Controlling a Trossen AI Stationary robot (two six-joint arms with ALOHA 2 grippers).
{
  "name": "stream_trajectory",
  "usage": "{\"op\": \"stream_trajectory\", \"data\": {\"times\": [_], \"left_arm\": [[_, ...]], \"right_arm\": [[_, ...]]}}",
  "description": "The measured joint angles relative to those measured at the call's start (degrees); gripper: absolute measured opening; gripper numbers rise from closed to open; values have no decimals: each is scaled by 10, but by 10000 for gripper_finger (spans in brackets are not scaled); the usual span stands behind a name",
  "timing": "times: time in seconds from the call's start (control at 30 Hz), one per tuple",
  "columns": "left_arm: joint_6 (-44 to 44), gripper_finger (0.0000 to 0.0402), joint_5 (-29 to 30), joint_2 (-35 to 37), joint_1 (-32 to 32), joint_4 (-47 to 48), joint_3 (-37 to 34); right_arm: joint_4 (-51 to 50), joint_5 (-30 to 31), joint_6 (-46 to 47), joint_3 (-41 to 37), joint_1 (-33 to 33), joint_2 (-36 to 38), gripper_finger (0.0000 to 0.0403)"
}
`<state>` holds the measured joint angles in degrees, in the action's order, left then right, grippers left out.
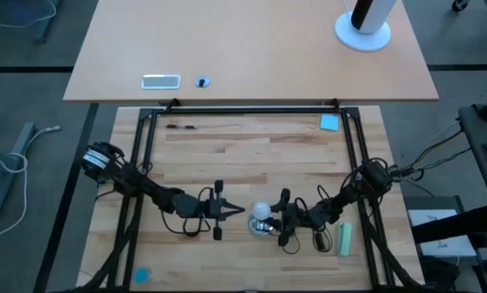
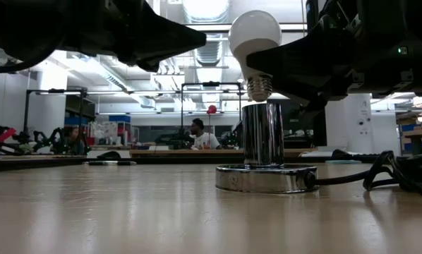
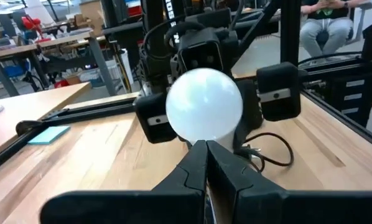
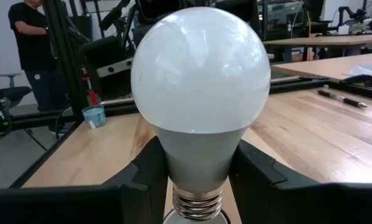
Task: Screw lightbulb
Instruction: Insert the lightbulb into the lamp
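The lightbulb [image 2: 254,35] stood upright in the air, screw base down, just above the chrome post of the round silver socket [image 2: 266,178]; a slight tilt showed in the low view, and whether the thread touched the post's mouth could not be told. The right gripper [image 4: 198,171] clamped the bulb at its neck, one finger either side. The left gripper [image 3: 206,163] hovered just beside the bulb on the opposite side, fingers pressed together and holding nothing.

The surface was a pale butcher-block table [image 1: 252,163] framed in black rails. A black cord [image 2: 366,176] ran from the socket's base. A pale green block [image 1: 344,238] lay near the right arm; a blue sticky note [image 1: 330,122] sat at the far right corner, and a pen [image 1: 181,126] lay at the far left.

Beyond stood a second, lighter tabletop [image 1: 252,49] with a white round base [image 1: 363,32] on it. The room behind was an open workshop with ceiling lights, exposed ducting and benches. A seated person [image 2: 199,134] showed in the distance; another person [image 4: 33,50] in dark clothes stood past the table edge.
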<state>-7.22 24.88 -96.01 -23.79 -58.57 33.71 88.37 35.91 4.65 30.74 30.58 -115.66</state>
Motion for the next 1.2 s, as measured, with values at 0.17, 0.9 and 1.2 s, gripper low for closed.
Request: {"op": "stream_trajectory", "data": {"times": [0.17,0.9,1.2], "left_arm": [[-1,0,0,-10,5,-1,15],[40,0,0,-13,8,95,36],[48,0,-33,-14,14,124,58]], "right_arm": [[-12,0,8,0,2,0,126],[-86,-3,18,4,3,0,157],[-87,-3,16,5,3,0,159]]}}
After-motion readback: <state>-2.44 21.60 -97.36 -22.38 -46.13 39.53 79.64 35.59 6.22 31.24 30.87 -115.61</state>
